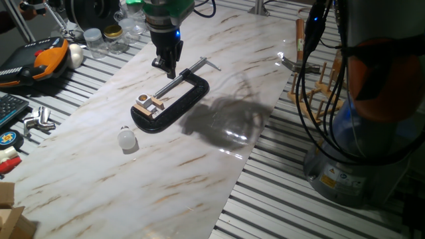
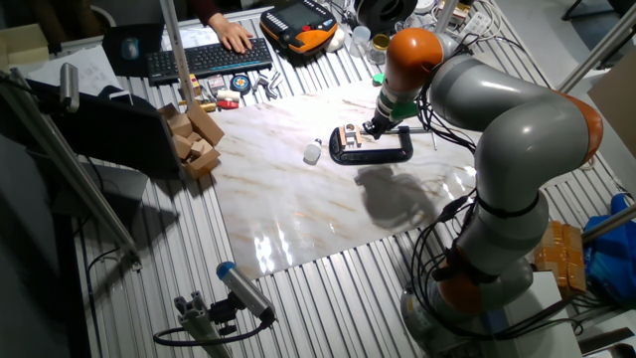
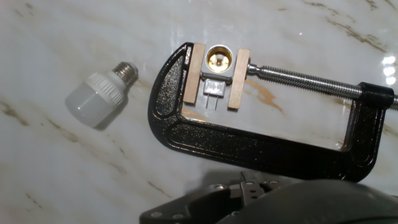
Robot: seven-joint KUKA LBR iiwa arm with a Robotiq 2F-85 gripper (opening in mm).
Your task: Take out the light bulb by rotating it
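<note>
While the light bulb (image 3: 99, 96) is lying on the marble, apart from the C-clamp (image 3: 261, 140), the gripper (image 1: 167, 66) is hovering above; its jaws are closed.

light bulb (image 3: 99, 96) lying left of c-clamp (image 3: 261, 140), socket (image 3: 219, 59) clamped inside

Light bulb (image 3: 98, 94) lies on its side on the marble tabletop (image 3: 62, 174), screw base pointing up-right, apart from the black C-clamp (image 3: 249, 140). Clamp grips the socket (image 3: 219, 59) between two tan wooden pieces (image 3: 198, 73); brass interior bare. Threaded screw (image 3: 311, 81) runs right. Part of the gripper body (image 3: 249, 194) shows at bottom edge, fingertips unseen.
</note>
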